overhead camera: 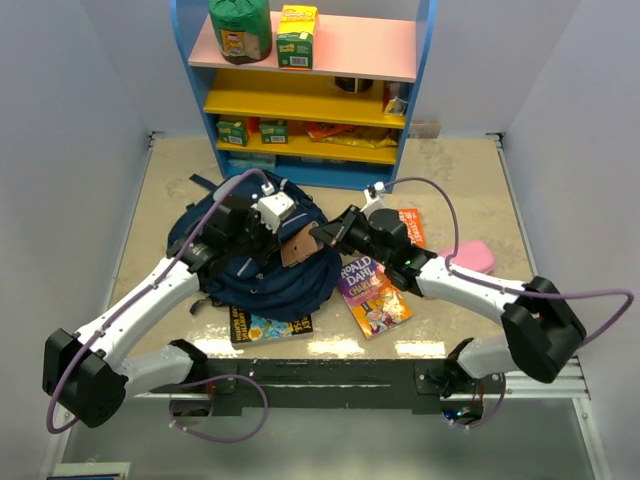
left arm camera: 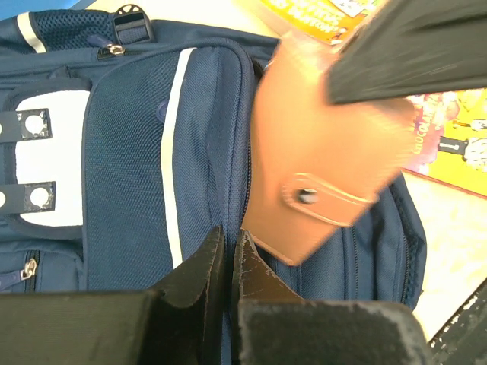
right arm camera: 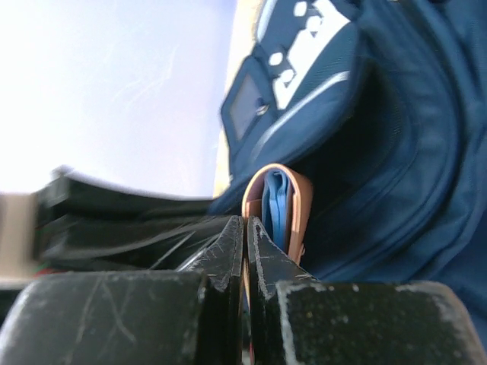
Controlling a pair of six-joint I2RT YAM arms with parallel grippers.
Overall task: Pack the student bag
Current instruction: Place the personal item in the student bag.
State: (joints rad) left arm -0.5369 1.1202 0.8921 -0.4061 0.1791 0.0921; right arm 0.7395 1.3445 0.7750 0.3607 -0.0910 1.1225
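Note:
The student bag (overhead camera: 250,275), navy with white patches, lies flat on the left half of the table. My left gripper (overhead camera: 268,240) is over its top and is shut on a fold of the bag's fabric beside a zip opening (left arm camera: 228,245). My right gripper (overhead camera: 320,234) comes in from the right and is shut on one flap of a tan leather wallet (overhead camera: 296,248). The wallet (left arm camera: 312,175) is tilted with its lower corner in the opening of the bag (left arm camera: 129,152). Blue inserts show inside the wallet (right arm camera: 293,199), with the bag (right arm camera: 396,137) behind my right gripper (right arm camera: 245,228).
A Roald Dahl book (overhead camera: 372,292) lies right of the bag, and another book (overhead camera: 270,327) sticks out under the bag's near edge. An orange book (overhead camera: 412,225) and a pink case (overhead camera: 470,257) lie further right. A coloured shelf unit (overhead camera: 300,100) with groceries stands at the back.

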